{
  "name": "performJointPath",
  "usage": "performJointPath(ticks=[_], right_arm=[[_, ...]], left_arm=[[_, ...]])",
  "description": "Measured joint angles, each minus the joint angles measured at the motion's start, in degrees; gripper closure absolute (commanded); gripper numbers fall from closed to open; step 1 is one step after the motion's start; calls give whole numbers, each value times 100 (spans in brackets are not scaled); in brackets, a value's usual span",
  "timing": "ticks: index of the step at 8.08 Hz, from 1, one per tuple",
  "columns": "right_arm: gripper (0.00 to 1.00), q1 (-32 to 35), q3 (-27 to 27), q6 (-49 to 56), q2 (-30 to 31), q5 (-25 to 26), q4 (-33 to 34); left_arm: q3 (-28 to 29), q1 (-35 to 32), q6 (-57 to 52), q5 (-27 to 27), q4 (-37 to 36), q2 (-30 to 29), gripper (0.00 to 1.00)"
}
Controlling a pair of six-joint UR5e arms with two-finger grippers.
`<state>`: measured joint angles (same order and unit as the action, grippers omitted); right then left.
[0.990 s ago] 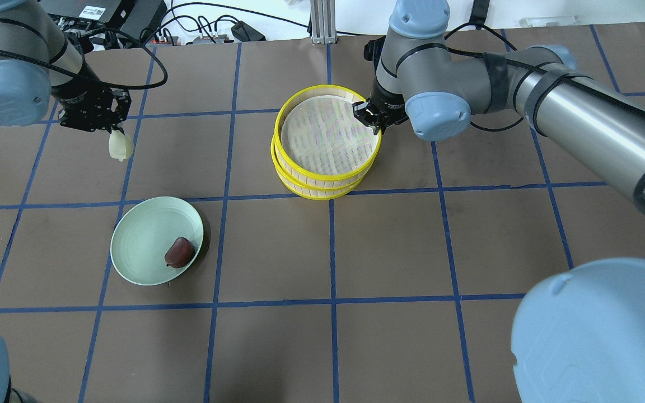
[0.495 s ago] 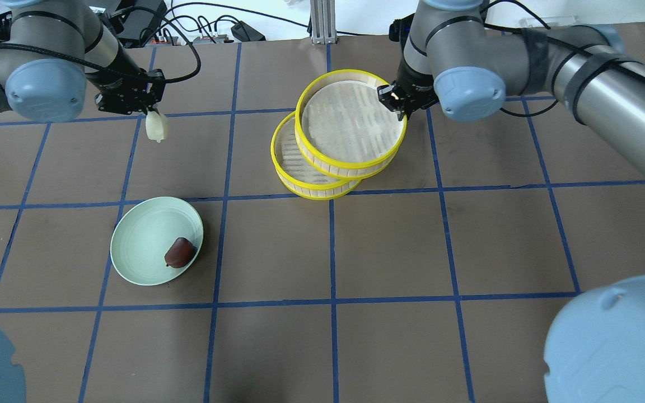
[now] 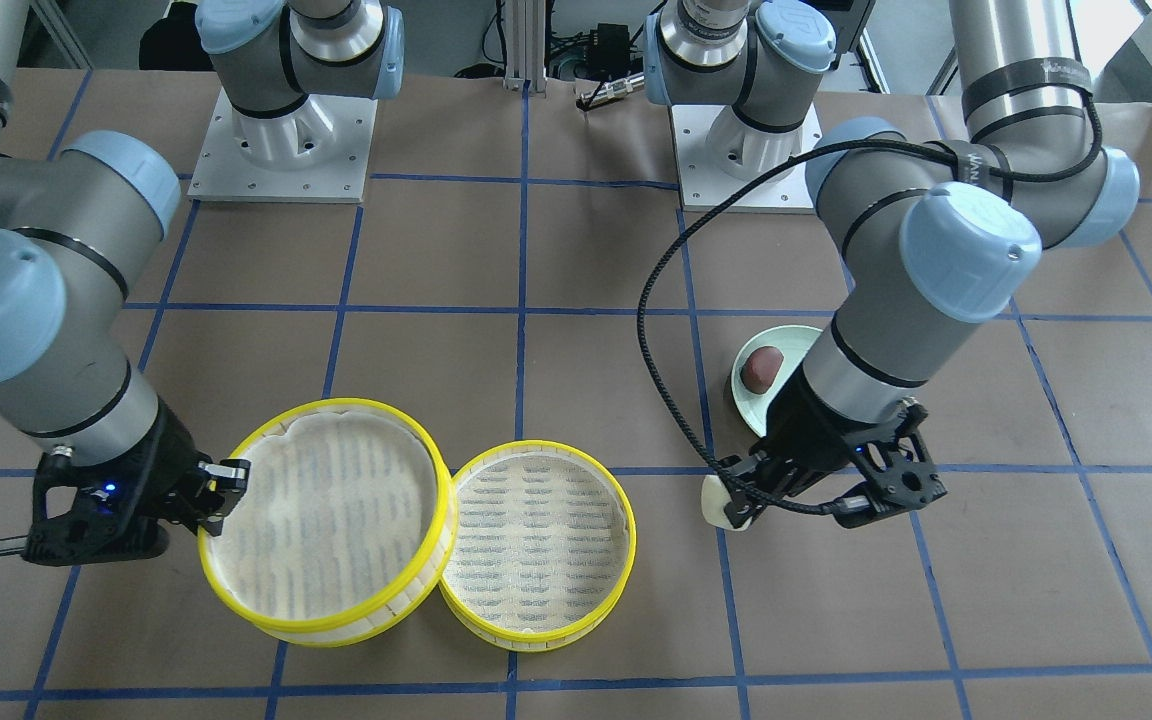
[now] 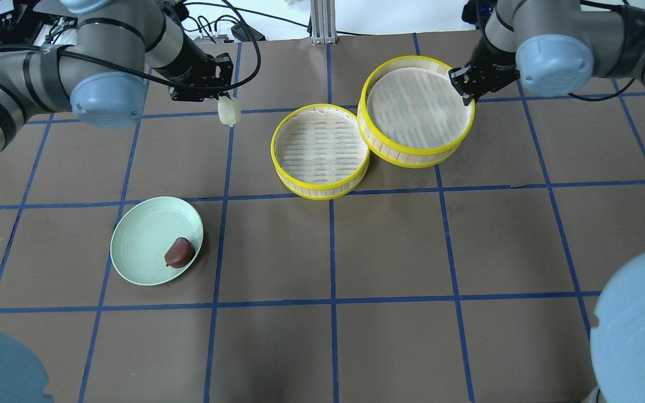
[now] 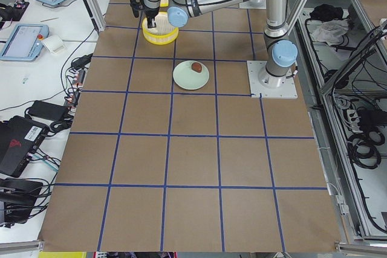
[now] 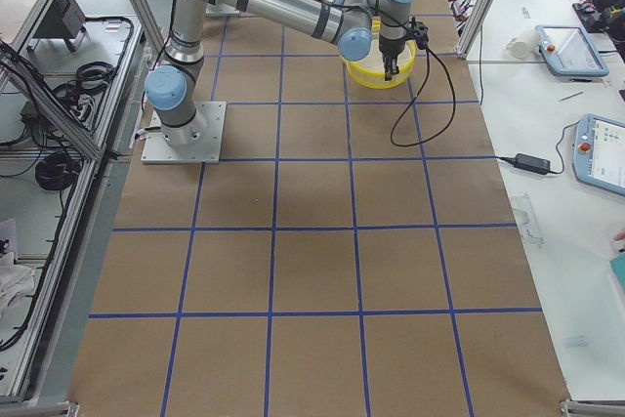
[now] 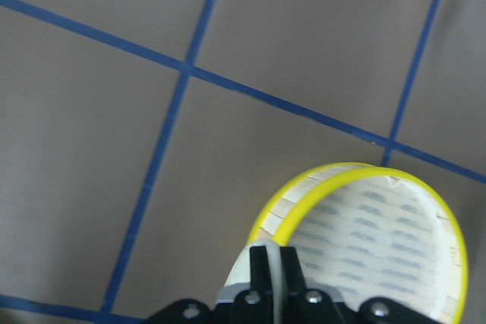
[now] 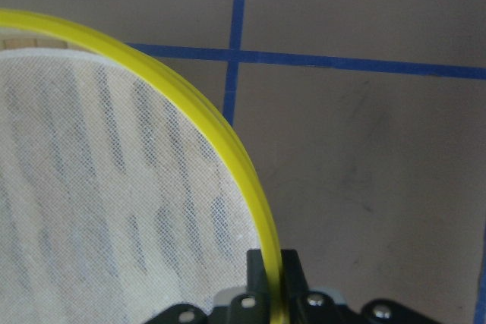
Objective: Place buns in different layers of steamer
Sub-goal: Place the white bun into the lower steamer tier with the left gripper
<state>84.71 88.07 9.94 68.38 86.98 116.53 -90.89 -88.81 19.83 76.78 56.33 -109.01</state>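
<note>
The steamer is split into two layers. My right gripper (image 4: 464,89) is shut on the far right rim of the upper layer (image 4: 412,109) and holds it to the right of the lower layer (image 4: 319,148), overlapping its edge. The rim shows between the fingers in the right wrist view (image 8: 269,275). My left gripper (image 4: 221,103) is shut on the pale cream bun (image 4: 227,113), held above the table just left of the lower layer (image 7: 380,240). The dark reddish-brown bun (image 4: 180,252) lies on the pale green plate (image 4: 143,240).
Both layers are empty, showing only white mesh liners. The plate sits at the front left of the table, also visible in the front-facing view (image 3: 748,405). Cables and boxes lie beyond the table's far edge.
My right gripper has lifted the upper layer off the stack and carried it to the right. My left gripper has moved right with the cream bun, toward the uncovered lower layer.
</note>
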Motion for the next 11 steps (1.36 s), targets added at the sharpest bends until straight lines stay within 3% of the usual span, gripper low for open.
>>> performJointPath(ticks=[3, 4, 5, 6, 8, 11], right_arm=[[100, -559, 8, 793, -5, 12, -29], [100, -604, 18, 878, -12, 18, -32], [100, -622, 27, 912, -19, 42, -33], [100, -627, 35, 924, -22, 72, -34], [100, -631, 42, 927, -19, 108, -34], [100, -631, 46, 864, -4, 138, -28]], left_arm=[[-19, -439, 448, -781, -940, -510, 100], [-20, -557, 554, -900, -1254, -746, 84], [-31, -645, 599, -947, -1418, -901, 59], [-47, -694, 617, -976, -1488, -988, 20], [-109, -769, 630, -994, -1515, -1094, 0], [-147, -816, 707, -959, -1458, -1011, 0]])
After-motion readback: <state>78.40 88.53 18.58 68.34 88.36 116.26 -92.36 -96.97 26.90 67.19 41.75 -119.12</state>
